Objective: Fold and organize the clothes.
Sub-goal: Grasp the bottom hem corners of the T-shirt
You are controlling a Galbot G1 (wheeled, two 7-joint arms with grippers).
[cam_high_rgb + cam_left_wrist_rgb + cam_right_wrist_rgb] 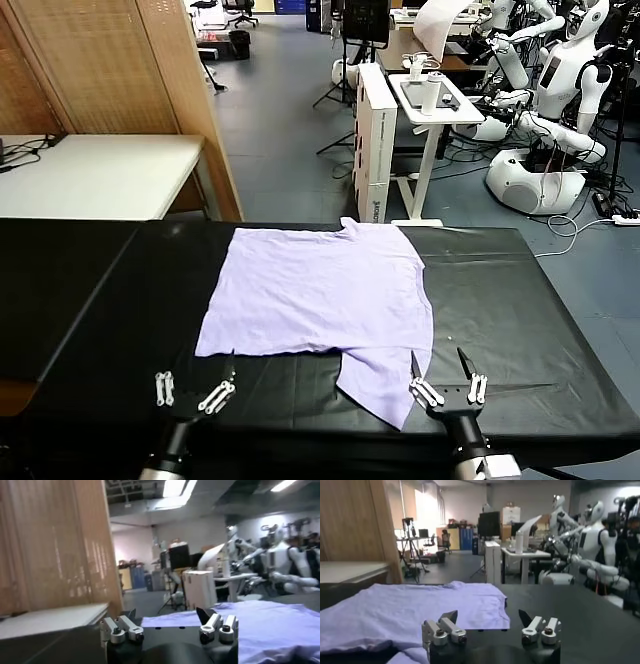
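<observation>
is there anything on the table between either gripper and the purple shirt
Nothing visible. The left gripper sits open just short of the T-shirt hem; the right gripper is open beside the near sleeve. Only bare black table lies between.

T-shirt on the table, grippers at the near edge.
The T-shirt (pixel 320 300) lies on the table (pixel 520 290); left gripper (pixel 195 385) before its near-left corner, right gripper (pixel 447 378) beside its near sleeve.

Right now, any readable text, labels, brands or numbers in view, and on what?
Nothing can be read for certain.
T-shirt: plain side up, no print showing.
White cabinet: small vertical lettering low on its side, too small to read.
Wall sign in the left wrist view: letters blurred, unreadable.
</observation>
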